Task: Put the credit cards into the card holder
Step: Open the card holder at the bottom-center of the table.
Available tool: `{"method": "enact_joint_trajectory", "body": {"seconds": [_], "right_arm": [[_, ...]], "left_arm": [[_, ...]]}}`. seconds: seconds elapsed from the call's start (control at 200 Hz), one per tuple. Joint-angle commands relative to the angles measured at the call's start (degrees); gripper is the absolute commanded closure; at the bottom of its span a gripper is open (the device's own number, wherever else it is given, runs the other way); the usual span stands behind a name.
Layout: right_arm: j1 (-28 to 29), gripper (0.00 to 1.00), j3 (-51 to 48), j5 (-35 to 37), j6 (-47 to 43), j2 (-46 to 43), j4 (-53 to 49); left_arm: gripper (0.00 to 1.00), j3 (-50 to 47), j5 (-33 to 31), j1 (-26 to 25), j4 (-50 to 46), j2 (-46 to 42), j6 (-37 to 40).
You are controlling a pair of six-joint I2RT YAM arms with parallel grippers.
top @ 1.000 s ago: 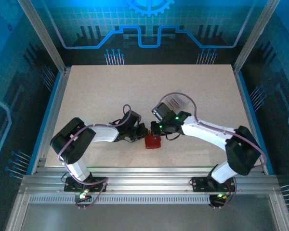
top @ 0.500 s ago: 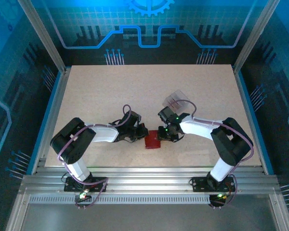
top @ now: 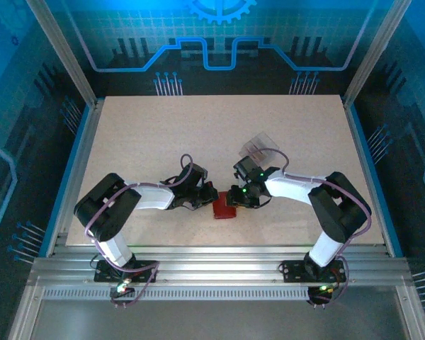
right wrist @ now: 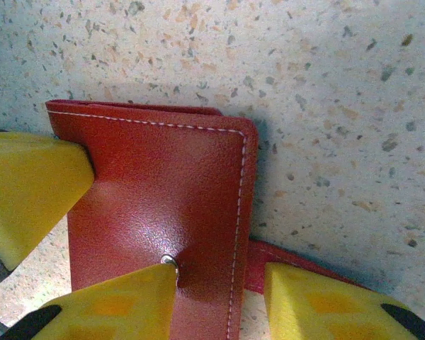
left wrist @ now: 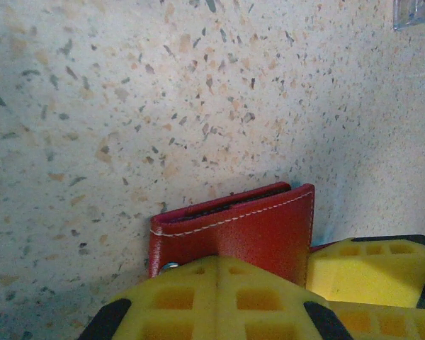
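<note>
Right hand nearer grainy red wallet

clear plastic box cropped, card holder half hidden

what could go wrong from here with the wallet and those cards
1. Both grippers crowd the small card holder: the shut left gripper meets one edge and the open right gripper straddles the other, so their fingers could collide.
2. The card holder looks folded shut. Under loose pads it may skid on the table.
3. The clear plastic box lies apart from it. Bulky and clear, it may be hard to pinch.
</note>
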Motion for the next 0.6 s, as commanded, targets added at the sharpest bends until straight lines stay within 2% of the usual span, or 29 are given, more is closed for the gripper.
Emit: {"method": "enact_joint_trajectory", "body": {"seconds": [0.0, 0.365, 0.595], "right_arm": [[-0.1, 0.61, 0.0, -2.3, 0.2, -1.7, 2.6], [-0.2, 0.74, 1.0, -3.6, -0.6, -4.1, 2.5], [0.8, 0.76, 1.3, -5.8, -0.1, -5.7, 4.2]], "left_arm": [[1.00, -2.4, -2.1, -1.7, -9.1, 5.3, 0.2], [1.00, -0.8, -3.9, -2.7, -12.0, 5.9, 0.3], [1.00, -0.5, -3.5, -2.8, -11.8, 6.2, 0.4]]}}
